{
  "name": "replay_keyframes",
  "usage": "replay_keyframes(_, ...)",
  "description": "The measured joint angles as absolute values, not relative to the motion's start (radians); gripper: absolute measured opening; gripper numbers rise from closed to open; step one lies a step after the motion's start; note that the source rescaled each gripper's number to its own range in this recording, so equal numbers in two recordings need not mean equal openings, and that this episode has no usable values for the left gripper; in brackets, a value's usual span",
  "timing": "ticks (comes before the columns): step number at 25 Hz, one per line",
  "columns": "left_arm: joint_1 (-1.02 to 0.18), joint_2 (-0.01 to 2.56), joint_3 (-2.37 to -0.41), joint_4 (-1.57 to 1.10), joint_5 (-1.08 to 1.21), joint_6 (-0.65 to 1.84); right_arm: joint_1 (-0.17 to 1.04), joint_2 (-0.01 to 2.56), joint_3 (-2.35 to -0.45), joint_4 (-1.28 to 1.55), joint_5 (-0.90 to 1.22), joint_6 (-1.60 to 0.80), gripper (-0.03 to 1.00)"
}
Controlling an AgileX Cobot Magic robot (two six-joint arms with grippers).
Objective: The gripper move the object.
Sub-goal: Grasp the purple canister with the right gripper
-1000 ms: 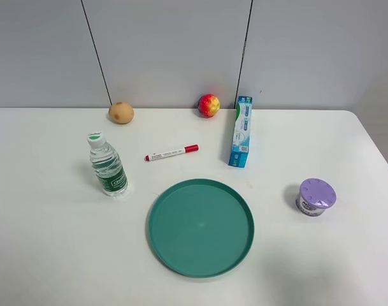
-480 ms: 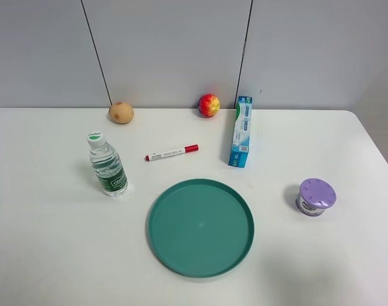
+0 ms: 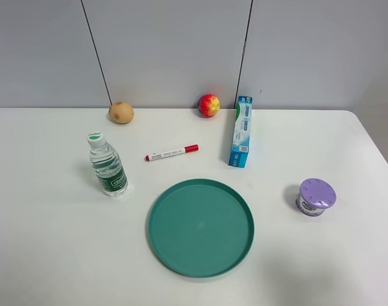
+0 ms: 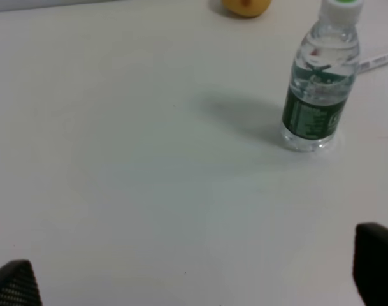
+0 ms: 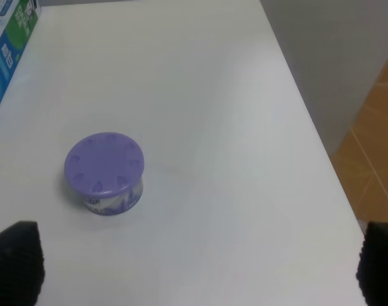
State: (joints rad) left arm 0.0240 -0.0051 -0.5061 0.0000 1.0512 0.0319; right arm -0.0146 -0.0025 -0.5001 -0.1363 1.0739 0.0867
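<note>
Exterior view compared with half a second and one second ago: no shift found. Jar (image 3: 317, 196), teal plate (image 3: 201, 227), water bottle (image 3: 107, 164), marker (image 3: 171, 153), toothpaste box (image 3: 241, 131), red-yellow fruit (image 3: 208, 105) and brown round item (image 3: 121, 113) all in the same spots as before.

Jar: upright on the white table (image 3: 47, 255), near the right edge, about halfway between far and near edges. Lavender dotted lid on. Well apart from the plate, which lies centred toward the near edge. Nothing touching the jar.

Right gripper (image 5: 197, 261): fingers spread wide, holding nothing. Hangs above the table with the jar ahead of the tips and closer to one fingertip than the other; no contact with it.

Left gripper (image 4: 194, 274): likewise released, tips far apart, nothing between them but bare table. Water bottle upright ahead of it, in the left half of the table.

Hidden or unclear:
- Both grippers seen only in the wrist views, and only as dark fingertip ends cut off by the frame; arms out of sight.
- Jar label blurred, not readable in either view.
- Toothpaste box clipped to one corner in the right wrist view.
- Bottle cap, brown round item and marker end cut by the frame in the left wrist view.
- Fruit and brown item at the far edge; contact with the wall not resolvable.
</note>
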Motion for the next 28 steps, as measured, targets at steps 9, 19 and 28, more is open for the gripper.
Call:
replay_keyframes(9,0.024,-0.005,-0.506,0.000,1.051,0.033,-0.015,0.205,-0.614,-0.137,1.173,0.067,1.00)
replay_keyframes(19,0.024,-0.005,-0.506,0.000,1.051,0.033,-0.015,0.594,-0.711,-0.129,1.182,0.058,1.00)
replay_keyframes(28,0.024,-0.005,-0.506,0.000,1.051,0.033,-0.015,0.781,-0.744,-0.110,1.163,-0.014,1.00)
